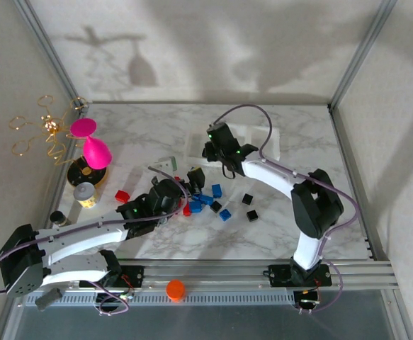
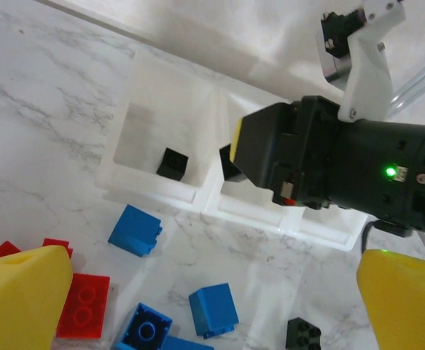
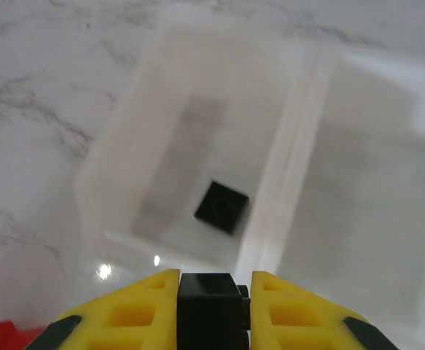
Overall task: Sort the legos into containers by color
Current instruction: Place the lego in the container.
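Note:
Three translucent white trays (image 2: 150, 191) stand in a row at the back of the marble table. A black brick (image 2: 172, 163) lies in the left tray (image 3: 117, 175). My right gripper (image 3: 213, 292) is shut on another black brick (image 3: 208, 310), held above the wall between the left and middle trays (image 1: 229, 136). My left gripper (image 2: 216, 292) is open and well above the loose pile. Blue bricks (image 2: 135, 230), red bricks (image 2: 83, 306) and a black brick (image 2: 302, 335) lie in it.
A pink goblet ornament (image 1: 93, 145) and gold wire stand sit at the far left, with a grey canister (image 1: 85, 193) beside them. An orange cap (image 1: 175, 288) rests on the front rail. Loose black bricks (image 1: 252, 215) lie right of the pile.

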